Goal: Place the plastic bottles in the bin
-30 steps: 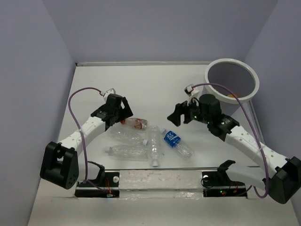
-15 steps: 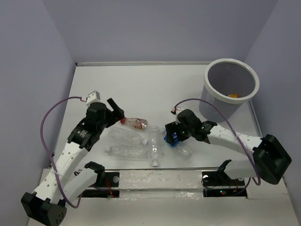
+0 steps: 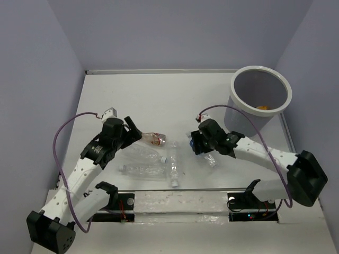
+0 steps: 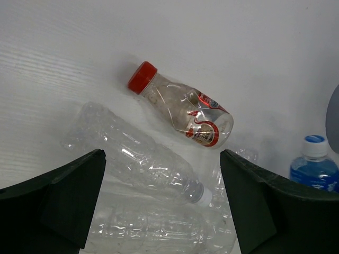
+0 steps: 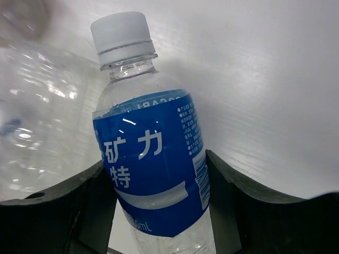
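The blue-labelled bottle with a white cap sits between my right gripper's pads, which press on both sides of its label; its clear lower end shows past the gripper in the top view. My left gripper hovers open over a clear bottle, touching nothing. Just beyond it lies the red-capped bottle. Two more clear bottles lie beside them on the table. The bin stands at the back right, an orange bottle inside it.
Purple walls close in the white table on the left, the back and the right. A clear strip with both arm bases runs along the near edge. Cables loop above each arm.
My right gripper has dropped from near the bin to the blue-labelled bottle and closed on it. The left arm rose above the red-capped and clear bottles, jaws still wide.
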Controlling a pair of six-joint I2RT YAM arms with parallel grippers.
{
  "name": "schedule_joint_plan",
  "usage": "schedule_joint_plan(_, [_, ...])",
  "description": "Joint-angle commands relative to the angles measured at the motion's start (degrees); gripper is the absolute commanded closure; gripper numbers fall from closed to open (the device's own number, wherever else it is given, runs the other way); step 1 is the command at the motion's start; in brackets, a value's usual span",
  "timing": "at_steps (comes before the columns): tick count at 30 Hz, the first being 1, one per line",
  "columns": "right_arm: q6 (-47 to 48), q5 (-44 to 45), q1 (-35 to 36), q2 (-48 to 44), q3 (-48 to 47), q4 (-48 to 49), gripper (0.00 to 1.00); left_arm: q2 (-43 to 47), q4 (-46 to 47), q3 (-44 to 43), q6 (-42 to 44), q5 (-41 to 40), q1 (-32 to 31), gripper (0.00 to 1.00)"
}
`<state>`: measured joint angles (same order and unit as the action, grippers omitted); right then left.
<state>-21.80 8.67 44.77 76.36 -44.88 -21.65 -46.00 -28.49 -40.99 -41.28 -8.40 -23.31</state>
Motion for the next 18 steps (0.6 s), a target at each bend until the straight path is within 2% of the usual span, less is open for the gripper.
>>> schedule_joint_plan(1, [2.72,10.2,0.58,-12.26,-10.73,-1.99,0.6,-2.16,8.17,-0.75,3.13,0.41,-0.86,0.01])
schedule_joint_plan(2, [3.25,12.41,0.58,-14.11,-12.67,-1.73,0.61,-2.34,9.06,-0.84,3.48,0.49,-1.12,0.01])
schedule_joint_plan(3, [4.04,18.87,0.58,-17.0,-16.6,-1.21,0.64,-2.25,10.28,-0.58,4.88,2.06,-1.3,0.01])
schedule_joint_plan(7, [12.11,34.26,-0.73,-19.84,-25.23,4.23,0.67,0.64,16.61,0.56,8.4,7.59,-1.91,0.01])
schedule_joint_plan(9, [20.72,38.33,-3.36,-20.54,-27.8,15.89,0.68,4.15,19.08,0.56,11.91,10.05,-2.09,0.01])
schedule_joint_plan(10, [24.31,38.27,-8.95,-20.29,-27.89,19.42,0.69,6.95,20.13,0.56,14.44,10.51,-2.0,0.01])
schedule_joint_plan(11, [23.83,37.14,-12.83,-19.67,-29.54,21.98,0.69,8.37,20.4,0.65,15.43,10.6,-2.0,0.01])
schedule_joint_plan(12, [22.69,34.08,-20.09,-18.8,-30.43,22.96,0.69,9.6,20.67,0.91,16.22,10.51,-2.0,0.01])
schedule_joint_plan(18, [18.2,29.75,-34.91,-7.73,-31.76,26.57,0.64,14.88,21.37,2.15,18.68,11.74,-2.09,0.01])
